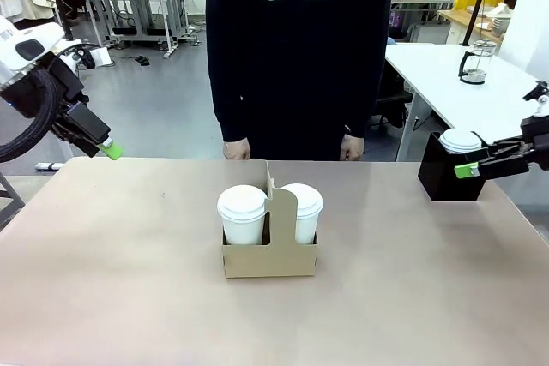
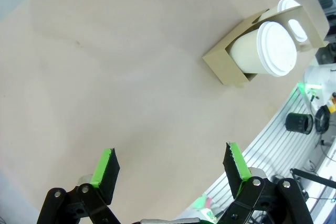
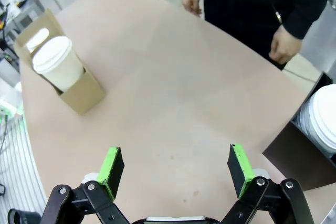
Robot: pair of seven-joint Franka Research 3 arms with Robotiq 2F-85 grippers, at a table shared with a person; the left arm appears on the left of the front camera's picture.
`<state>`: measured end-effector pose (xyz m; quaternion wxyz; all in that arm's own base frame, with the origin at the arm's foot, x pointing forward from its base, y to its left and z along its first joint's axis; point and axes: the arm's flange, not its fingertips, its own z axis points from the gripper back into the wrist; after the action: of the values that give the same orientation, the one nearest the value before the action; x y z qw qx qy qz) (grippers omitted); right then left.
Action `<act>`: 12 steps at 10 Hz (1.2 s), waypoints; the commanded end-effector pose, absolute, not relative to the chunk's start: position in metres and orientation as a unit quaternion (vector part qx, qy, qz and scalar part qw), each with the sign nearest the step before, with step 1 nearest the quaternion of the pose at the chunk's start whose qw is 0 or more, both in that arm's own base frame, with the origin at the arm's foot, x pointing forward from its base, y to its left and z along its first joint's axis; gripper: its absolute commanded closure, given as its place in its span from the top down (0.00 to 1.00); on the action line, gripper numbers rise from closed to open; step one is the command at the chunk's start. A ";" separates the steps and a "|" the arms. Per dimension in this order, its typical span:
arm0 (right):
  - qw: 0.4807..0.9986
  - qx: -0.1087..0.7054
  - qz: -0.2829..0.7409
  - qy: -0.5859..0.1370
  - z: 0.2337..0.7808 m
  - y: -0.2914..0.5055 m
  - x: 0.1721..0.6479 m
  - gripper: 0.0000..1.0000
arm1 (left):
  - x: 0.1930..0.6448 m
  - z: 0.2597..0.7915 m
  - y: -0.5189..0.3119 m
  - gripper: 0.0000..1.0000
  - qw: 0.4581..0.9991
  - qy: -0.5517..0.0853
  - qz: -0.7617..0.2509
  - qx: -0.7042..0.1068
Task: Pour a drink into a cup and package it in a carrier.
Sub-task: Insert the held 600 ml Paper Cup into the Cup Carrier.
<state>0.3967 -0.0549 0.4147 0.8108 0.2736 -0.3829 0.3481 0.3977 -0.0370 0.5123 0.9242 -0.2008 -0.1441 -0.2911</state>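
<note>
The brown cardboard carrier (image 1: 270, 259) stands mid-table with its handle panel upright. Two white lidded paper cups sit in its slots, one on the left (image 1: 242, 214) and one on the right (image 1: 302, 210). Their lids hide the drink. My left gripper (image 1: 107, 147) hangs open above the table's far left corner, well away from the carrier. My right gripper (image 1: 467, 169) is open at the far right, beside a black box. In the left wrist view the open gripper (image 2: 172, 165) looks down at bare table, with the carrier (image 2: 223, 69) and a cup (image 2: 265, 51) farther off. The right wrist view shows my open gripper (image 3: 175, 164), the carrier (image 3: 79, 95) and a cup (image 3: 55, 61).
A black box (image 1: 446, 179) holding white lids (image 1: 461, 139) sits at the table's right edge. The person stands at the far side, hands (image 1: 236, 150) resting at the table's edge. A glass plunger jug (image 1: 473, 62) stands on a white table behind.
</note>
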 end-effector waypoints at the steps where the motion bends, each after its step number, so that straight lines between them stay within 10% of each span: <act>1: 0.810 0.269 0.353 -0.383 0.417 -0.052 0.399 1.00 | 0.396 0.515 -0.038 1.00 0.927 -0.143 -0.284 -0.197; 12: 0.810 0.269 0.353 -0.383 0.417 -0.052 0.399 1.00 | 0.396 0.515 -0.038 1.00 0.927 -0.143 -0.284 -0.197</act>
<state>0.3972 -0.0531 0.4151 0.8098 0.2739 -0.3827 0.3502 0.3977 -0.0370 0.5123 0.9242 -0.2008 -0.1441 -0.2911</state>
